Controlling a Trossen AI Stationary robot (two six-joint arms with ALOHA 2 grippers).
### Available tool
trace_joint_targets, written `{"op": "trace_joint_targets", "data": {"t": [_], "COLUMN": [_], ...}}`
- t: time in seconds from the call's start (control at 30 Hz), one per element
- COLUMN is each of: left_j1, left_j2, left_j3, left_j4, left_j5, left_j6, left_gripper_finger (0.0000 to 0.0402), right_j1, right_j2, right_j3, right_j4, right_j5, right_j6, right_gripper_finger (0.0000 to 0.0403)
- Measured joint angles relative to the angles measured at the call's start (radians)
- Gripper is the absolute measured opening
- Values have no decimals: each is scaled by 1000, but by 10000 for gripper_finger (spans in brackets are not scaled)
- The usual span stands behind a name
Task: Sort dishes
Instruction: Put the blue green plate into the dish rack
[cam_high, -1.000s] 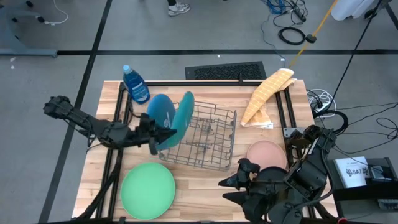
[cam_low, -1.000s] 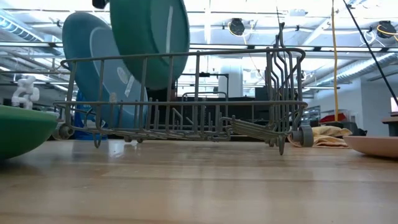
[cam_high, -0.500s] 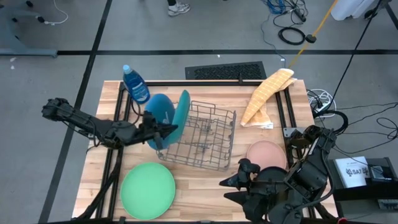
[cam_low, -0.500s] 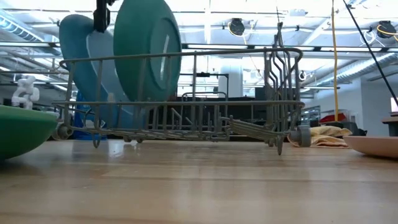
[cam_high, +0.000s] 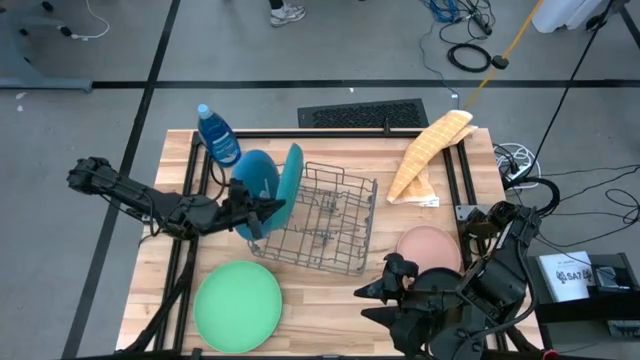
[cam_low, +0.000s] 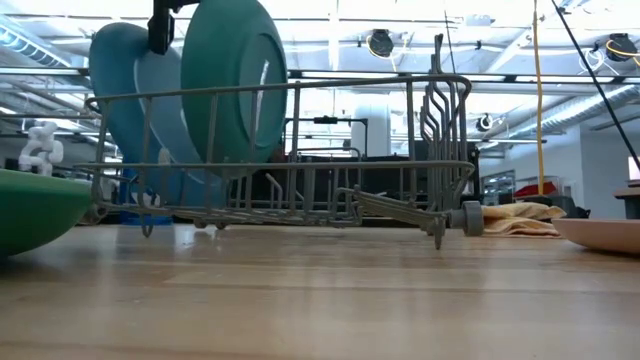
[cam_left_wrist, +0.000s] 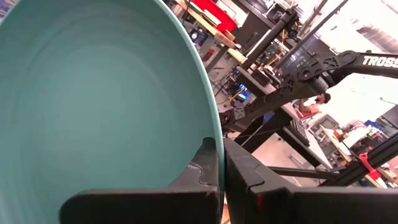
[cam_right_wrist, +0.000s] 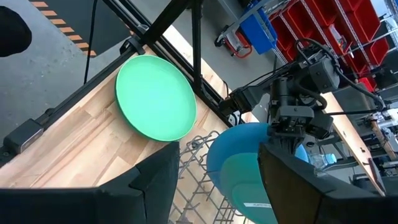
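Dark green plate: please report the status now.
Left end effector shut on dark green plate, upright in rack beside blue plate. Right end effector open, waiting. Nothing blocking.

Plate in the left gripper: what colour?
Dark teal green plate, clearest in the low view.

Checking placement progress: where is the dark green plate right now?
In the high view, the dark green plate stands on edge at the rack's left end, beside the blue plate, with the left hand shut on its rim.

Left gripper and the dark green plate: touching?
Touching. In the left wrist view the left gripper is shut on the dark green plate, its fingers pinching the rim.
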Motion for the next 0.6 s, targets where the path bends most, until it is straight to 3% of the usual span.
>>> {"op": "trace_joint_targets", "data": {"t": [0.17, 0.33, 0.6], "left_j1": [0, -5, -19], "left_j2": [0, 0, 0], "left_j3": [0, 0, 0], "left_j4": [0, 2, 58], "left_j5": [0, 0, 4], "left_j6": [1, 4, 36], "left_gripper_finger": [0, 0, 0], "right_j1": [-21, -127, -306], "right_j2": [0, 2, 2], "right_j3": [-1, -81, -249], "right_j4": [-17, -1, 242], "right_j5": [2, 98, 59], "right_j6": [56, 154, 183], "right_gripper_finger": [210, 210, 198]}}
